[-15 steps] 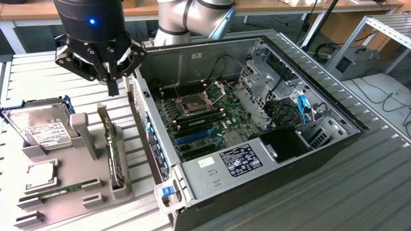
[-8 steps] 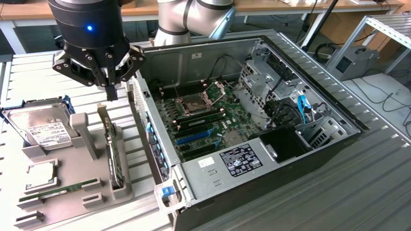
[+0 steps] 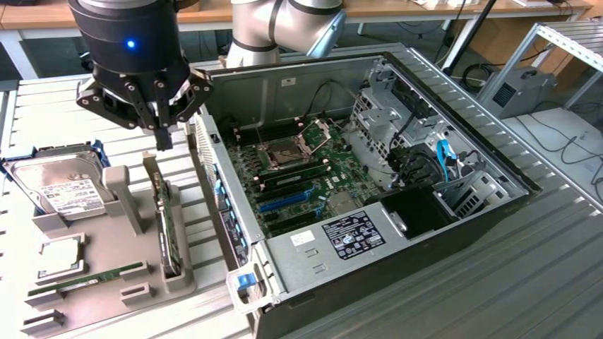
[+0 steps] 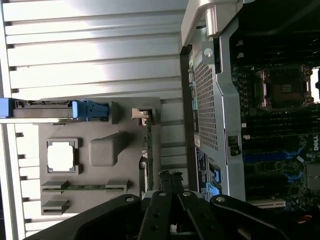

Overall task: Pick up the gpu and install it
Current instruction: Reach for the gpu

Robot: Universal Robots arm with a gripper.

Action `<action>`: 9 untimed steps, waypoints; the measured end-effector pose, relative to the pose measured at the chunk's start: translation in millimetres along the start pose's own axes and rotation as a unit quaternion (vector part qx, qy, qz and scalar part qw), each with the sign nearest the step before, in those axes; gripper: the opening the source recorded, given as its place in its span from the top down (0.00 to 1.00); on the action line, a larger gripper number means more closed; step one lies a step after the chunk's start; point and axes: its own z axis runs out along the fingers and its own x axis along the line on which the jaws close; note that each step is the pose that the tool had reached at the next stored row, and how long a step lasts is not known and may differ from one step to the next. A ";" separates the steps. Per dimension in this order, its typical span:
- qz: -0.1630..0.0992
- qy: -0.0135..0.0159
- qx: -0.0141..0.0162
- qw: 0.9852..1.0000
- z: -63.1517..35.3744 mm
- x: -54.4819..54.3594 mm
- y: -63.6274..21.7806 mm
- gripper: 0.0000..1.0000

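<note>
**Shut gripper poised above the upright gpu**

Exterior view: the gripper (image 3: 165, 140) hangs with its dark fingers pressed together, holding nothing, just above the far end of the gpu (image 3: 166, 226). The card stands on edge in a slot of the grey moulded holder (image 3: 118, 296), on the exterior view's left, beside the open computer case (image 3: 377, 240) on the ribbed metal table (image 3: 527, 282). A silver hard drive (image 3: 61, 187) sits further left in the same holder.

Wrist view: the gpu (image 4: 148, 150) shows edge-on as a thin dark strip, its pale metal bracket at the far end, with the gripper (image 4: 170, 179) closed nearby.

The card is probably light and stiff but fragile. The bare board edges look like the safest place to pinch, clear of the fan and contacts.
</note>
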 end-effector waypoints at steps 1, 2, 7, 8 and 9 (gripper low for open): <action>0.000 0.000 0.000 1.000 0.0 0.0 -0.4 0.89; 0.000 0.000 0.000 1.000 0.0 0.1 -0.9 0.89; 0.000 0.000 0.000 1.000 0.3 0.4 -3.9 0.89; 0.000 0.000 0.000 1.000 0.3 0.4 -4.6 0.89; 0.000 0.000 0.000 1.000 0.3 0.3 -5.2 0.89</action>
